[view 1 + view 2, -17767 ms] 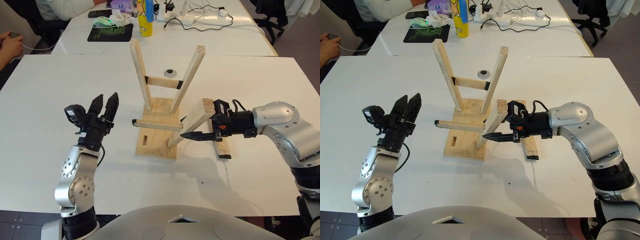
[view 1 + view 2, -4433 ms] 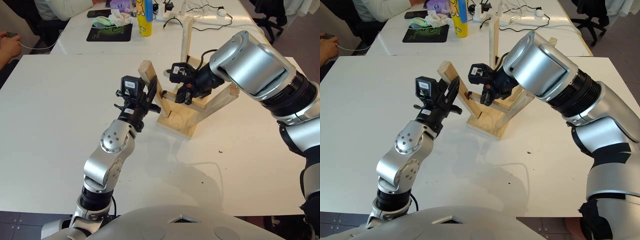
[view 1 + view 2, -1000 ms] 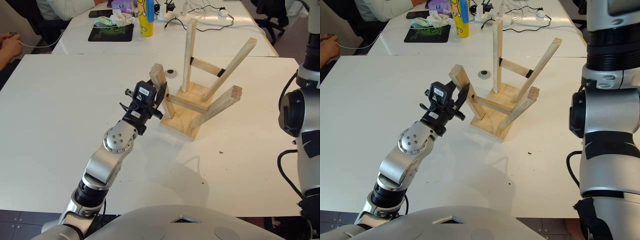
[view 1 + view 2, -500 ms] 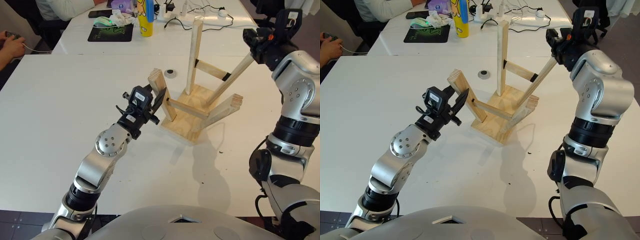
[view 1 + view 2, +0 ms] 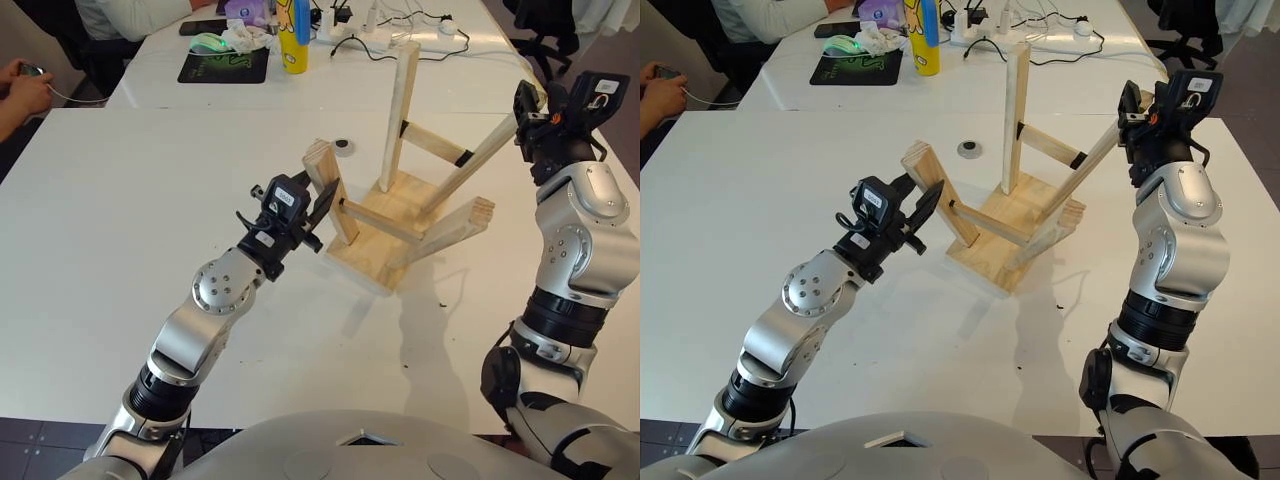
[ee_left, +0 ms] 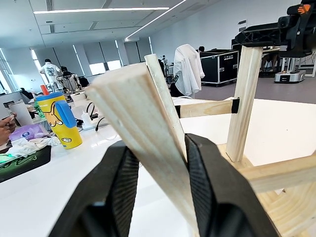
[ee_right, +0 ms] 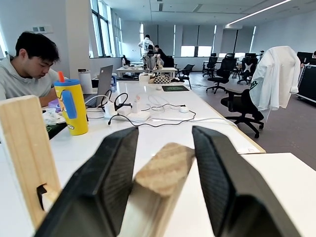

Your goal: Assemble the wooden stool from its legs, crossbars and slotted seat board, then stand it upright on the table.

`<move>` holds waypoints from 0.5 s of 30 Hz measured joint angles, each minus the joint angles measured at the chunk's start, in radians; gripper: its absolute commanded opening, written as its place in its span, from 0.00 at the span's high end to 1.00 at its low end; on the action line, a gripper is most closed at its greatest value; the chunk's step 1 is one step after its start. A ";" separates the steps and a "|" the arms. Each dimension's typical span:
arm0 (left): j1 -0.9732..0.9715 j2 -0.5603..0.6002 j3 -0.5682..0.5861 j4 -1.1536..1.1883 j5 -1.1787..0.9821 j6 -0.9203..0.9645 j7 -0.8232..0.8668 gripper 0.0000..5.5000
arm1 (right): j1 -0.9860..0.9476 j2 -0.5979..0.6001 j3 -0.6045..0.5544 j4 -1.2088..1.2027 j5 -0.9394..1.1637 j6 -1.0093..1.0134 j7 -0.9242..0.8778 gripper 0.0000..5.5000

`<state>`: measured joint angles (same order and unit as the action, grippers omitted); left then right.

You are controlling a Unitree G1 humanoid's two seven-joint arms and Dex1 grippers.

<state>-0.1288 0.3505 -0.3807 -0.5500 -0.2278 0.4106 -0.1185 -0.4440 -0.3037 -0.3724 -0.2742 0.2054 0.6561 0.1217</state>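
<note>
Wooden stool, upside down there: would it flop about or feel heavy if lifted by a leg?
Probably stiff: the stool is solid wood, with crossbars bracing it. Likely light for its size, given the slim parts. Held by one leg in the left gripper, it might swing, since the seat board hangs off that grip.

I see the stool (image 5: 365, 258) in pale bare wood, matt with visible grain, on a smooth white table (image 5: 120, 220) with slight shine, and the fingers (image 7: 108, 187) of the right gripper (image 7: 165, 148) look like matt black ribbed plastic.
</note>
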 measured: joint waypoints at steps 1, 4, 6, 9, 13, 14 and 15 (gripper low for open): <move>-0.006 0.000 0.004 0.003 -0.009 0.005 -0.003 0.76 | 0.003 0.006 0.000 0.000 0.000 -0.010 -0.004 0.64; -0.013 0.001 0.020 0.002 -0.033 0.027 -0.024 0.76 | 0.004 0.008 0.001 0.000 0.000 -0.035 -0.012 0.64; -0.012 0.001 0.033 0.001 -0.044 0.034 -0.040 0.76 | 0.006 0.008 0.005 0.000 0.000 -0.051 -0.017 0.64; -0.005 -0.014 0.068 -0.002 -0.052 0.043 -0.044 0.76 | 0.012 0.009 0.020 0.000 -0.001 -0.066 -0.022 0.64; 0.016 -0.044 0.107 0.003 -0.045 0.043 -0.037 0.62 | 0.020 0.008 0.028 0.001 -0.001 -0.081 -0.024 0.64; 0.029 -0.053 0.122 0.010 -0.044 0.044 -0.031 0.59 | 0.020 0.008 0.028 0.002 0.000 -0.083 -0.025 0.64; 0.035 -0.063 0.136 0.011 -0.045 0.044 -0.028 0.59 | 0.020 0.008 0.030 0.004 0.000 -0.086 -0.025 0.64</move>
<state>-0.0936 0.2875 -0.2449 -0.5386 -0.2730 0.4546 -0.1468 -0.4243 -0.2960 -0.3420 -0.2701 0.2051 0.5700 0.0972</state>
